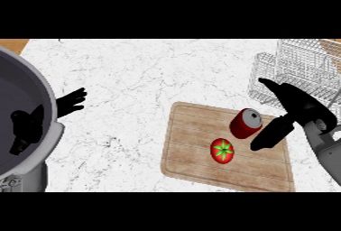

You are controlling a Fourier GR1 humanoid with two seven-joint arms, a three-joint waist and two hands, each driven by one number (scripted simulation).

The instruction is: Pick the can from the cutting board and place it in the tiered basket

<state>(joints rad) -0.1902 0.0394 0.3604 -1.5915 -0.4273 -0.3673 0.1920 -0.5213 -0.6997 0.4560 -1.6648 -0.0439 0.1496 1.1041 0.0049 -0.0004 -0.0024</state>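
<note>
Both hands (72, 102) (293, 106) open, fingers spread

Marble counter (146, 72): wooden board (200, 158) bearing red can (246, 123), upright or slightly tilted, and tomato (222, 150) beside it. Wire basket (293, 67) at upper right. Right hand (293, 113) open just beside can; left hand (70, 102) open at left.

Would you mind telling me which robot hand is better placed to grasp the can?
The right robot hand: it is open beside the red metal can on the wooden cutting board; the left robot hand sits far across the counter.
</note>
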